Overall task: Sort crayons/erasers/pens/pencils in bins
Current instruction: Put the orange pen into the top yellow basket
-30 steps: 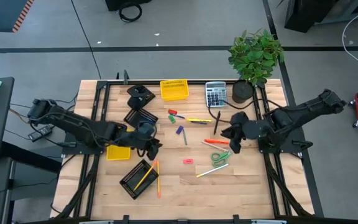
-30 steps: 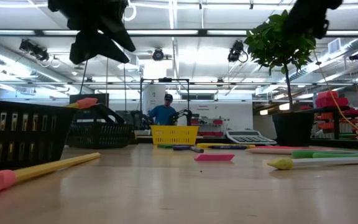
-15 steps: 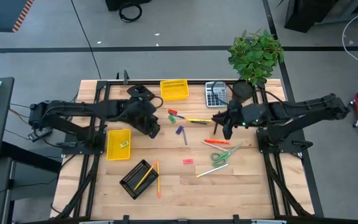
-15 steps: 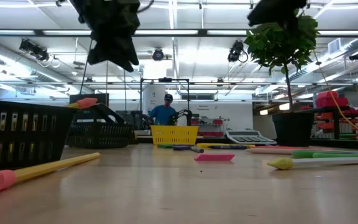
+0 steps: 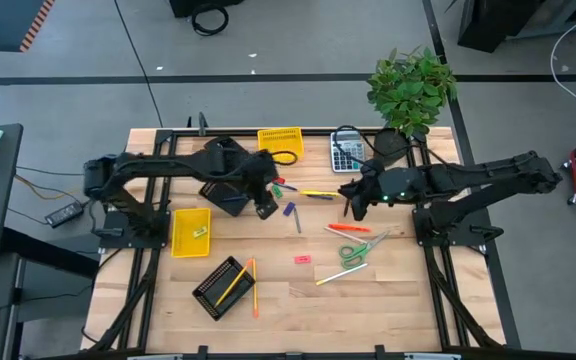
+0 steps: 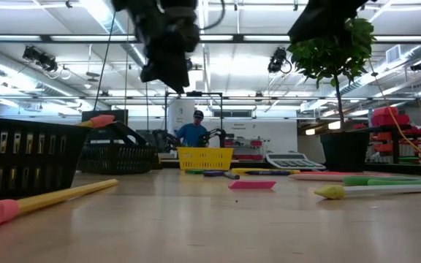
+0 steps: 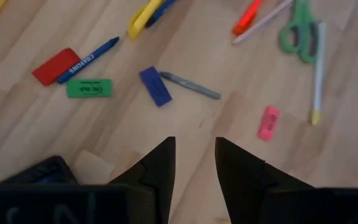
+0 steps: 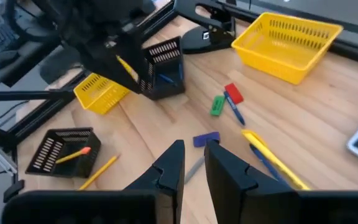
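**Crayons, erasers, pens and pencils: positions on the table**

Crayons are lying near the table's middle: a blue crayon point(image 7: 89, 51) is resting against a red eraser point(image 7: 55, 66), with a green eraser point(image 7: 89, 88) just beside them; a blue eraser point(image 7: 155, 86) is touching the end of a grey crayon point(image 7: 190, 86); a pink eraser point(image 5: 302, 259) is sitting apart, nearer the front edge; green-handled scissors point(image 5: 354, 250) are lying to its right.

One yellow bin point(image 5: 280, 143) is standing at the far edge; a second yellow bin point(image 5: 190, 231) is sitting at the left; a black mesh bin point(image 5: 218, 286) at the near left is holding a pencil point(image 5: 233, 282), with another pencil point(image 5: 254, 288) lying just beside it.

The left gripper point(image 7: 192, 163) is hovering above the crayons and erasers, fingers slightly spread, holding nothing; the right gripper point(image 8: 192, 163) is hovering over the middle right of the table, fingers narrowly parted and empty.
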{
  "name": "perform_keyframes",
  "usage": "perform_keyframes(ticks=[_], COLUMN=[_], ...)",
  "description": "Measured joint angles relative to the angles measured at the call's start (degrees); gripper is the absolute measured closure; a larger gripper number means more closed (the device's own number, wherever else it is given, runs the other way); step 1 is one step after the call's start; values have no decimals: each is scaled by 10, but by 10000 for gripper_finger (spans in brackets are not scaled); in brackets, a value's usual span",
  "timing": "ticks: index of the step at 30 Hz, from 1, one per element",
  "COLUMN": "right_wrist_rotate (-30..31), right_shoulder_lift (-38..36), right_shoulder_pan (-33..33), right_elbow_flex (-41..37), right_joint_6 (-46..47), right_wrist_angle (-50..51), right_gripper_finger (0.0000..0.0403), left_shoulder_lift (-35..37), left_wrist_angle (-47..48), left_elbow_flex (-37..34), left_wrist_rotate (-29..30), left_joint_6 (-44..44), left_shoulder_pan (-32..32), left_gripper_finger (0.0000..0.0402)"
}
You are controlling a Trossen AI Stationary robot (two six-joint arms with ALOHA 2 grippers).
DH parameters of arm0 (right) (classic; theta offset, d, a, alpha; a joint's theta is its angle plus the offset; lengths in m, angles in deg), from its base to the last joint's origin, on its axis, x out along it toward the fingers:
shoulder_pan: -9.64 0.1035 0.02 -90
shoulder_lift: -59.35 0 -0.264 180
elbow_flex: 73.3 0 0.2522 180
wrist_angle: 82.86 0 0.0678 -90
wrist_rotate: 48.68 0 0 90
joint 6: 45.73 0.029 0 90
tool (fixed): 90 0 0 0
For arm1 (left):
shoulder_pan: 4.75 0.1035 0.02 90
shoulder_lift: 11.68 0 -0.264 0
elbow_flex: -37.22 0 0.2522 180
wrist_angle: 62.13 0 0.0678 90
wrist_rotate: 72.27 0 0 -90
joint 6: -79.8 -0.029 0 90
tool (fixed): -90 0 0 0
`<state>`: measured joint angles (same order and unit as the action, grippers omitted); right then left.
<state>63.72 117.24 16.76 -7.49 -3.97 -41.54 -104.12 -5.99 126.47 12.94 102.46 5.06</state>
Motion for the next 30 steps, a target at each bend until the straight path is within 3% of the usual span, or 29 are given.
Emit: perform_keyframes(ticks=[6,14,21,25,30], right_wrist_rotate=[-30,-59,-187,-201,-214], right_shoulder_lift=[34,68,150,201,245], right_shoulder_pan=[1,-7,-37,-37,-27], right_elbow_flex=[0,0,0,0,0], right_joint_6=[16,31,-72,-159,-366], right_wrist_angle=[-15,54,74,108,97], right_gripper_finger=[334,334,331,331,334], left_shoulder_lift=[-86,-89,-39,-9,11], left_wrist_angle=[60,52,41,31,31], left_elbow_flex=[59,59,59,59,59], left_wrist_rotate=[0,0,15,35,60], left_joint_6=[-55,-35,11,40,68], left_shoulder_pan=[1,-5,-25,-40,-62], left_gripper_finger=[280,282,283,284,291])
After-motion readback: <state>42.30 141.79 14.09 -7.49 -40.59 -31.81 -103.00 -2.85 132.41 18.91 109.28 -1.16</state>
